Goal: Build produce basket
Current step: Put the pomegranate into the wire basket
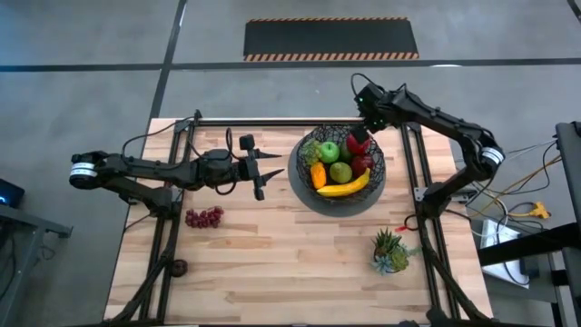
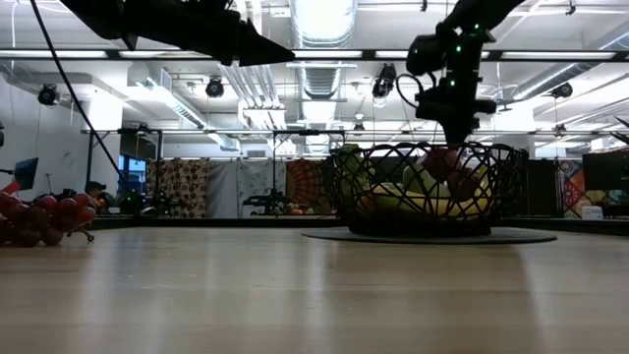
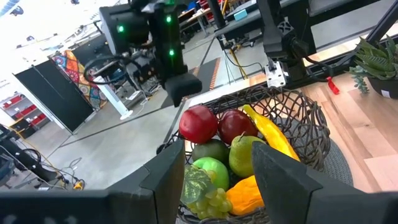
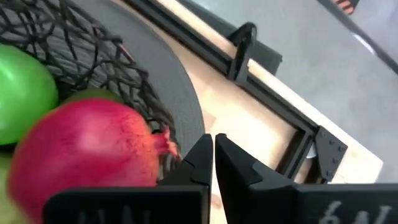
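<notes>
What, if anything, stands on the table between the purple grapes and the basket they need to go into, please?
Nothing visible on the wood. The purple grapes lie alone, and bare tabletop runs to the basket. The left gripper hangs open above that stretch, not on it. The potted plant stands off to the side.

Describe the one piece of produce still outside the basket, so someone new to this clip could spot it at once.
Start in the high view at the black wire basket, right of centre on the wooden table. Look across to the table's left side, nearer than the left gripper. There lies a bunch of purple grapes, alone on bare wood, the only dark red-purple cluster outside the basket.
</notes>
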`<action>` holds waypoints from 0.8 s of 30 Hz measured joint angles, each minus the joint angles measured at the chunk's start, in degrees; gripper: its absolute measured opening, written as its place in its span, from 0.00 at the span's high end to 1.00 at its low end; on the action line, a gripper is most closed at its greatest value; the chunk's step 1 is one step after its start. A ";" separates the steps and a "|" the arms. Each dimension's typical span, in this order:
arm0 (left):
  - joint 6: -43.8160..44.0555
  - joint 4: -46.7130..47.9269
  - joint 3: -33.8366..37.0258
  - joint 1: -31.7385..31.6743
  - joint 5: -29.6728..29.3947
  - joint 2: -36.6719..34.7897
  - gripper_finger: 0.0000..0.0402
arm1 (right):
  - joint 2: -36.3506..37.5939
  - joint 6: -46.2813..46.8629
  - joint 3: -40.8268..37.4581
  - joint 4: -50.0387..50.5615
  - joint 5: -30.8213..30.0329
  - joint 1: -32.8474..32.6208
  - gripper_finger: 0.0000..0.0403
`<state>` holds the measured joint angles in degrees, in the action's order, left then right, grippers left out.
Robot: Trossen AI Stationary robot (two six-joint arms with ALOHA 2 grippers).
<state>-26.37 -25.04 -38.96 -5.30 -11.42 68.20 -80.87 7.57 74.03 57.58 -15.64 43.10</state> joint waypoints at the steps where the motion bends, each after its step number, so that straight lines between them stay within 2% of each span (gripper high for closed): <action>1: 0.02 0.02 0.00 0.02 0.00 0.00 0.58 | -0.45 -0.26 -0.07 -0.05 0.78 0.18 0.98; 6: 0.00 0.02 0.01 0.02 0.00 0.00 0.58 | -2.57 -1.22 -0.23 0.01 4.21 0.15 0.98; 12: 0.00 0.02 0.02 0.02 0.00 0.00 0.58 | -1.65 -0.61 -0.23 0.25 5.86 -0.35 0.98; 17: 0.00 0.03 0.04 0.02 0.00 0.00 0.58 | -0.49 2.13 -0.23 0.68 11.63 -1.54 0.98; 24: -0.02 0.04 0.07 0.02 0.00 0.00 0.58 | -0.18 3.50 -0.23 0.34 11.81 -5.92 0.98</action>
<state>-26.38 -24.99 -38.89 -5.28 -11.42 68.20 -81.06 11.07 73.80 57.92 -3.84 37.17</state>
